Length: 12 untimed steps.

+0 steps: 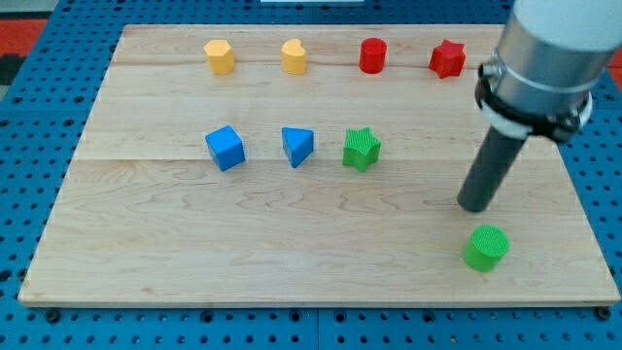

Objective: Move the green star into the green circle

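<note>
So the board's laid out pretty tidy: along the top edge there's a yellow hexagon-ish block (pixel 220 56), a yellow heart (pixel 293 56), a red cylinder (pixel 372 55) and a red star (pixel 447 58) toward the top right corner. Middle row has a blue cube (pixel 225 148), a blue triangle (pixel 298 147) and the green star (pixel 361 149), all roughly in a line, like a fresh starting setup.

The green circle (pixel 486 247) sits on its own near the bottom right corner of the wooden board (pixel 292 253), well apart from the star.

No fingers on this thing at all, just a plain rod, so nothing to spread or pinch. My tip (pixel 474 206) is down just above the green circle, near it but looks not touching, and well to the right of the star.

My guess: it's on the wrong side for the job. To shove the star toward that corner it'd need to get round to the star's upper-left side first, without bumping the circle or the blue triangle next door.
</note>
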Each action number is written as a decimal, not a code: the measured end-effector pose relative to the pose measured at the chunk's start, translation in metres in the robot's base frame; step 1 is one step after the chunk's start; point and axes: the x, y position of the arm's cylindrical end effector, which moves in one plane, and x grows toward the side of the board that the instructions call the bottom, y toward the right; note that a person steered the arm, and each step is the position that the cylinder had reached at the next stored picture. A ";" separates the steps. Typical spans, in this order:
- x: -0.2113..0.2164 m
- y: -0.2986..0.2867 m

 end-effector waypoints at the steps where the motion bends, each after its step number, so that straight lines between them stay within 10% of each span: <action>1: -0.050 -0.005; 3: -0.101 -0.098; 7: -0.070 -0.169; 12: -0.030 -0.075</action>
